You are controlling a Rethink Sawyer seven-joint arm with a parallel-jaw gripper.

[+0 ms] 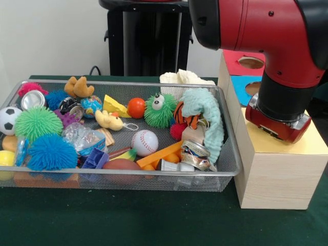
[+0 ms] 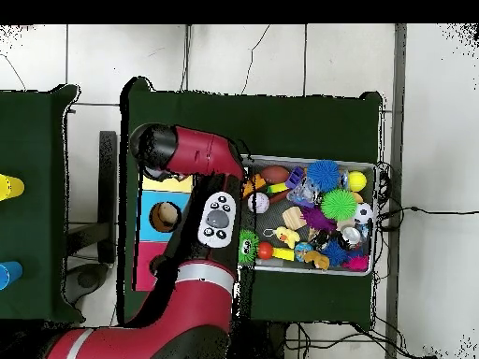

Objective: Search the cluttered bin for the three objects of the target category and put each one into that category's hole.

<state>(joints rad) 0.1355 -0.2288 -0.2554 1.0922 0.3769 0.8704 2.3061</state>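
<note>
Front view first: the wire mesh bin (image 1: pixel 228 154) is absolutely stuffed. Spiky rubber puff balls in blue (image 1: pixel 51 152) and green (image 1: pixel 37 123), a baseball (image 1: pixel 145 142), a little soccer ball (image 1: pixel 7 119) at the left end, an orange ball (image 1: pixel 136 107), a yellow foam cheese wedge (image 1: pixel 115 106), a fuzzy green monster with googly eyes (image 1: pixel 159 110), crushed cans (image 1: pixel 196 155) and a floppy mint-green plush (image 1: pixel 207 117) draped over the right corner. Everything's heaped on top of everything else, so plenty is half buried.

Just beside the bin's right end is a pale wooden box (image 1: pixel 277 171) with a yellow, blue and red top; round holes (image 1: pixel 250 62) show in the red and blue panels. The big red arm (image 1: pixel 277 46) hangs right over that box and blocks most of its lid. I can't make out the gripper's fingers, but they're set nearly closed.

Overhead view: the arm (image 2: pixel 201 187) curls across the box (image 2: pixel 165 217), whose middle hole shows, with the bin (image 2: pixel 374 168) next to it. All of it sits on a dark green cloth (image 2: pixel 309 122), with light tiled floor (image 2: pixel 243 56) around and cables trailing off.
</note>
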